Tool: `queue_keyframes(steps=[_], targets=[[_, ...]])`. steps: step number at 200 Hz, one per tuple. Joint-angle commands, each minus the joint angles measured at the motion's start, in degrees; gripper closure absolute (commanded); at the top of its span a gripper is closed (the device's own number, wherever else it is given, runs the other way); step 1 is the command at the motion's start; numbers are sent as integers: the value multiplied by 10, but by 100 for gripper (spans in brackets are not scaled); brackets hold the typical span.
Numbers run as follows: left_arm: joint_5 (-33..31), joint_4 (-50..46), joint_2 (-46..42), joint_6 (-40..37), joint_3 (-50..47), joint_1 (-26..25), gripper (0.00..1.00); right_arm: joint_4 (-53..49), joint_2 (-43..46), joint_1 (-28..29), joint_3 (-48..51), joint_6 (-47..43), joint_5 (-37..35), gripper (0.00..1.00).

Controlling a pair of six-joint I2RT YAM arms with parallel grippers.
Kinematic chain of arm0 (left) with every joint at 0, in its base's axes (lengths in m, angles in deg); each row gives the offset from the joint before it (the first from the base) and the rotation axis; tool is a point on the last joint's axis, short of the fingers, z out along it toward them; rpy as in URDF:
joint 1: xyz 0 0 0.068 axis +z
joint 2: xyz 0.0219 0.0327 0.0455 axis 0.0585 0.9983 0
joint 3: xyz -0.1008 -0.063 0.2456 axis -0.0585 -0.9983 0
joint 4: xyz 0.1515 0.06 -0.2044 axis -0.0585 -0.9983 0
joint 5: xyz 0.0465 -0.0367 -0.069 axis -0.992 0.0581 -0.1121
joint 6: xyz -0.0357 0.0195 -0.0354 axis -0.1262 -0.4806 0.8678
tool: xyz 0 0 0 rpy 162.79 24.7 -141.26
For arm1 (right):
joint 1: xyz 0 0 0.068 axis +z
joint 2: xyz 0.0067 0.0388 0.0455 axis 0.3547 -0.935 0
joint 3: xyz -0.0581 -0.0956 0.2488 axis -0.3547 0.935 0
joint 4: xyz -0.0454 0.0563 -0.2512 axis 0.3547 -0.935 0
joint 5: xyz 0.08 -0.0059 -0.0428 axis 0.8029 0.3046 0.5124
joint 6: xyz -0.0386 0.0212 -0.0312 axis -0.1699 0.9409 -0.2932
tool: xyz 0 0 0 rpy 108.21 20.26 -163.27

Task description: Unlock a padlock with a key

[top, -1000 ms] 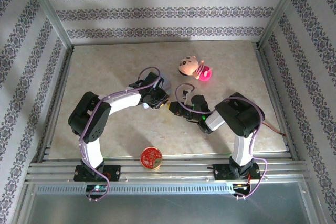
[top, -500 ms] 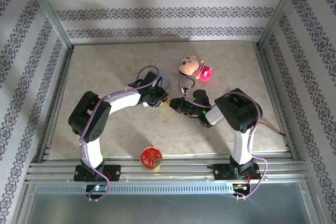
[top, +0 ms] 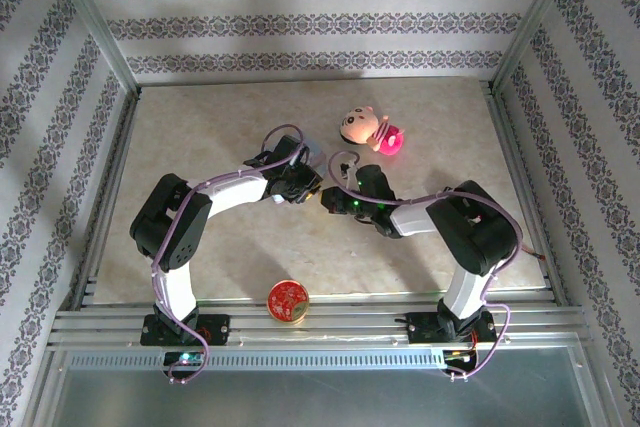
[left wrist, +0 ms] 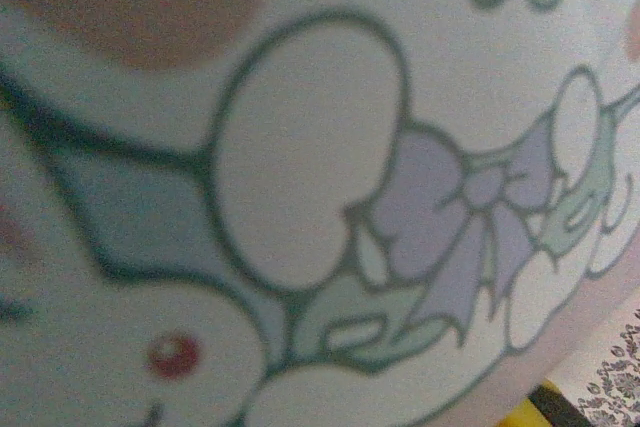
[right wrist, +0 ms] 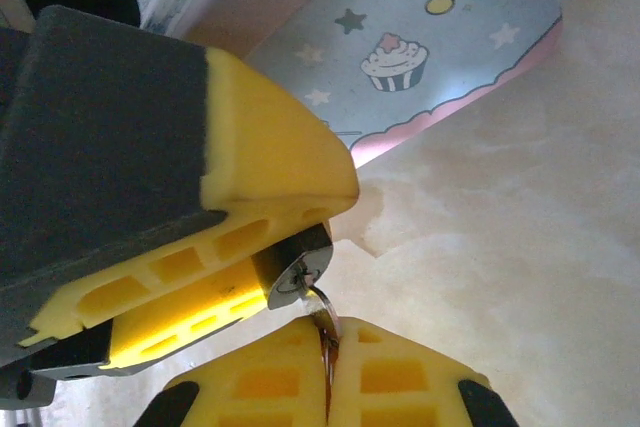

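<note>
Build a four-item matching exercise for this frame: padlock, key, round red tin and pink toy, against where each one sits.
Things:
1. padlock
2. key
3. round red tin
4. pink toy

Places:
A. at the near edge of the table, between the arm bases
B. pinched in the right gripper
C. on the far side, beyond both grippers
D. clamped in the left gripper

Pairs: 1-D, 2-B, 3-A, 4-C
</note>
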Motion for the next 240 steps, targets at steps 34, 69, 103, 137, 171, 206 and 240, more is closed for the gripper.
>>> queue_keyframes(steps=[34,69,103,137,171,206,240], targets=[[165,40,6,35,-24,-37,97,404,-133,-55,-24,353,118,100],[164,59,4,33,-27,-37,97,404,-108,-58,-2,422,112,100],[166,76,1,36,-31,-37,97,404,-104,-71,30,532,80,100],[168,85,-5,35,-37,-36,97,405,-110,-71,26,616,78,100],[166,102,-6,40,-51,-32,95,405,-97,-65,52,708,32,100],[164,135,-4,59,-67,-30,81,405,-93,-38,46,752,-20,100],[162,138,3,60,-63,-30,81,405,-109,3,31,798,-78,100]])
